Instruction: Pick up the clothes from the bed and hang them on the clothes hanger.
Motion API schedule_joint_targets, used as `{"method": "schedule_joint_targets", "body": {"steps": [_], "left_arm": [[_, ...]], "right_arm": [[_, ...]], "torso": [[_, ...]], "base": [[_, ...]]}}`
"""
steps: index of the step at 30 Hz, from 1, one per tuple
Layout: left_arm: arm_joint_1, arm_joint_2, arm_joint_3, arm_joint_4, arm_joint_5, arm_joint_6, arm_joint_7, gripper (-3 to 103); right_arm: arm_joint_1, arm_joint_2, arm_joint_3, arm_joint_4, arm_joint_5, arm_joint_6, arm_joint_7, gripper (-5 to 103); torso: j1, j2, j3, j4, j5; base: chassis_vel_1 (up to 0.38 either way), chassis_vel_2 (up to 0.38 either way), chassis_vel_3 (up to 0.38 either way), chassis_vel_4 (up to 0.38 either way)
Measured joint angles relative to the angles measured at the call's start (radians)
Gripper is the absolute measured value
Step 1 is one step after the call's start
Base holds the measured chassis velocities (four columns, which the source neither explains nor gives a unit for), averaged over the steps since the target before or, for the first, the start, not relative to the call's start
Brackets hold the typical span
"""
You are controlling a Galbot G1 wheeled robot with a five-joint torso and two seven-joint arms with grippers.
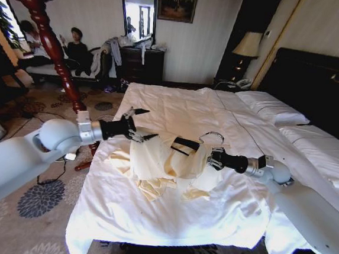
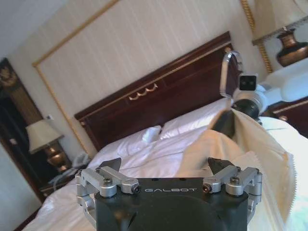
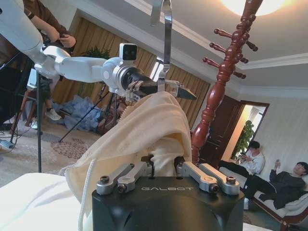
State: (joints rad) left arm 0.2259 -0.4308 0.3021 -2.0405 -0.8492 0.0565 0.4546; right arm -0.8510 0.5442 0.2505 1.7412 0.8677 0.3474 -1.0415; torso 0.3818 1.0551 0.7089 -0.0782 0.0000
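Observation:
The cream clothes (image 1: 158,158) are draped over the black clothes hanger (image 1: 187,143) and hang just above the white bed (image 1: 177,104), their lower folds lying on the sheet. The hanger's silver hook (image 1: 214,135) rises at its right end. My right gripper (image 1: 212,158) is shut on the hanger beside the hook, with cream cloth (image 3: 154,130) bunched before its fingers (image 3: 185,168). My left gripper (image 1: 143,125) stands open at the garment's upper left edge, jaws wide apart in the left wrist view (image 2: 166,166). The right wrist view shows it open over the cloth's top (image 3: 161,89).
A red-brown wooden coat stand (image 1: 47,27) rises beside the bed's left side, close behind my left arm. White pillows (image 1: 272,106) and a dark headboard (image 1: 322,81) lie to the right. A dresser (image 1: 142,65) and a bedside lamp (image 1: 248,45) stand at the back wall.

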Motion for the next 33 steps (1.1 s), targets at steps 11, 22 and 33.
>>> {"method": "schedule_joint_targets", "body": {"steps": [11,22,33], "left_arm": [[-0.239,0.000,0.207,0.042,-0.022,0.017,0.135,100],[-0.501,-0.141,0.475,0.152,-0.027,0.024,0.300,85],[-0.664,-0.298,0.634,0.283,-0.042,0.041,0.391,47]], "right_arm": [[-0.006,-0.012,0.017,-0.001,-0.028,0.018,-0.016,15],[-0.001,-0.006,0.020,0.002,-0.052,0.033,-0.030,15],[-0.002,-0.003,0.037,-0.002,-0.068,0.050,-0.041,15]], "torso": [[0.000,0.000,0.000,0.0003,0.0002],[0.000,0.000,0.000,-0.0001,0.0000],[0.000,0.000,0.000,0.0003,0.0002]], "base": [[0.000,0.000,0.000,0.000],[0.000,0.000,0.000,0.000],[0.000,0.000,0.000,0.000]]}}
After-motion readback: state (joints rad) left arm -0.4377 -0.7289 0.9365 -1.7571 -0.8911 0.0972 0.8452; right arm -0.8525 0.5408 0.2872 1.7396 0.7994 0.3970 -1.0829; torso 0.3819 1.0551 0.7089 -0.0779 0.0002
